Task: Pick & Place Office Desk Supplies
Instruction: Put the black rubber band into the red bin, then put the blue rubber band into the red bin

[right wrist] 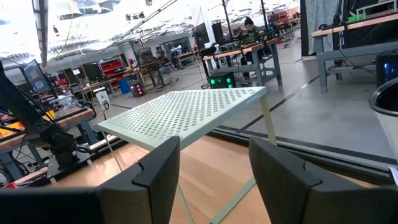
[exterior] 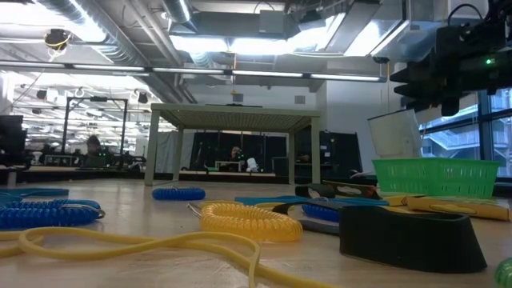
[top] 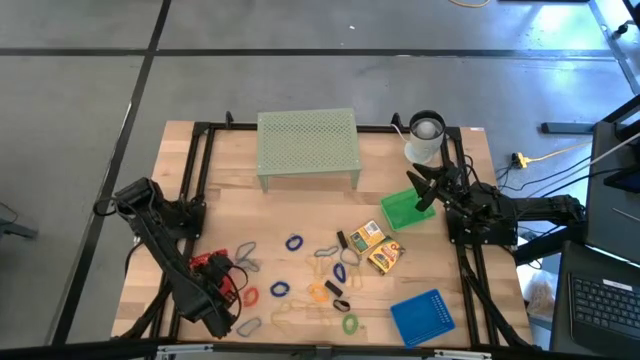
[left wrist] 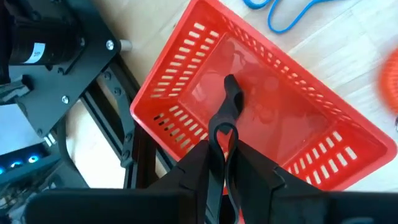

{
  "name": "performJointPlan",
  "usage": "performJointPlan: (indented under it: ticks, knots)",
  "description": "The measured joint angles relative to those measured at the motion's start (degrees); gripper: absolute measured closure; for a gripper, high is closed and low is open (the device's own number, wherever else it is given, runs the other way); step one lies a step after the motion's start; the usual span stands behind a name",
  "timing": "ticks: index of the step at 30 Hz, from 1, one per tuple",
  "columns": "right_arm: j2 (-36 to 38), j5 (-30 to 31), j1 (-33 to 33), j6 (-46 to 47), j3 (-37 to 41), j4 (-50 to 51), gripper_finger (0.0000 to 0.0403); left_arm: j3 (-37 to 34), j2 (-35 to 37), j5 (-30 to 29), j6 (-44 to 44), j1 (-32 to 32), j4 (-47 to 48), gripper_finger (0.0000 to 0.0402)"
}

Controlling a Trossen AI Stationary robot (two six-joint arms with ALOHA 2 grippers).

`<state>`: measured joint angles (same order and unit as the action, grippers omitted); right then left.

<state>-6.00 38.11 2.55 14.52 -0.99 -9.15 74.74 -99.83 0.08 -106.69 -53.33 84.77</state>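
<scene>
High view, left to right. At the far left, the left gripper (left wrist: 224, 146) over one red tray (left wrist: 163, 87) at the table's near left corner. Fingers nearly together, one slim black clip (left wrist: 229, 102) pinched between them and dangling above the tray floor.

Next, the loose office supplies scattered on the bare wood between the trays:
- one greyish ring (top: 245, 255), just beside the red tray
- one red ring (top: 250, 297)
- one silvery loop (top: 248, 326), near the front edge
- three blue rings, as far as can be counted, the leftmost (top: 293, 242) nearest the front edge
- one orange ring (top: 318, 292)
- one long yellow loop (top: 286, 316)
- one green ring (top: 350, 323)
- three small dark clips (top: 342, 304), lying among the rings

Behind them, at the table's far edge, one pale green mesh riser (top: 308, 140) on its legs.

Right of the rings, two yellow boxes (top: 368, 237), just beside each other and tilted. In front of those, one blue tray (top: 422, 317), flat near the front edge.

Farther right, one green tray (top: 400, 210), with the right gripper (right wrist: 214, 149) raised above it. Fingers spread wide, nothing between them. Behind it, one white cup (top: 425, 135) at the far right corner.
</scene>
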Motion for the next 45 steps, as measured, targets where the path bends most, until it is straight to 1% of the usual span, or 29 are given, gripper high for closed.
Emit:
performJointPlan:
  ticks: [3,9,20,23,26,31,33,35,36,38,41,45]
  knots:
    - [0.0,0.0,0.0,0.0,0.0,0.0,0.0209,0.0,0.0,-0.8,-0.5,0.1,-0.5,0.0336]
    - [0.0,0.0,0.0,0.0,0.0,0.0,0.0209,0.0,0.0,-0.5,-6.5,-0.4,-0.7,0.0314]
    - [0.0,0.0,0.0,0.0,0.0,0.0,0.0209,0.0,0.0,-0.6,-6.5,-0.7,-2.5,0.0238]
    - [0.0,0.0,0.0,0.0,0.0,0.0,0.0209,0.0,0.0,-2.6,-3.9,-0.6,-2.3,0.0217]
    - [0.0,0.0,0.0,0.0,0.0,0.0,0.0209,0.0,0.0,-8.4,-0.8,-0.5,-1.7,0.0202]
    - [0.0,0.0,0.0,0.0,0.0,0.0,0.0209,0.0,0.0,-24.3,7.0,1.5,-1.8,0.0188]
    - [0.0,0.0,0.0,0.0,0.0,0.0,0.0209,0.0,0.0,-30.4,12.0,3.2,-2.8,0.0186]
    - [0.0,0.0,0.0,0.0,0.0,0.0,0.0209,0.0,0.0,-33.8,17.5,5.5,-4.2,0.0185]
    - [0.0,0.0,0.0,0.0,0.0,0.0,0.0209,0.0,0.0,-34.0,20.0,6.8,-5.3,0.0185]
    - [0.0,0.0,0.0,0.0,0.0,0.0,0.0209,-0.6,0.0,-31.9,26.0,9.6,-8.8,0.0185]
    - [0.0,0.0,0.0,0.0,0.0,0.0,0.0209,-2.8,0.0,-25.6,36.4,13.5,-15.5,0.0187]
    - [0.0,0.0,0.0,0.0,0.0,0.0,0.0209,-6.1,0.0,-18.0,46.2,16.8,-21.9,0.0186]
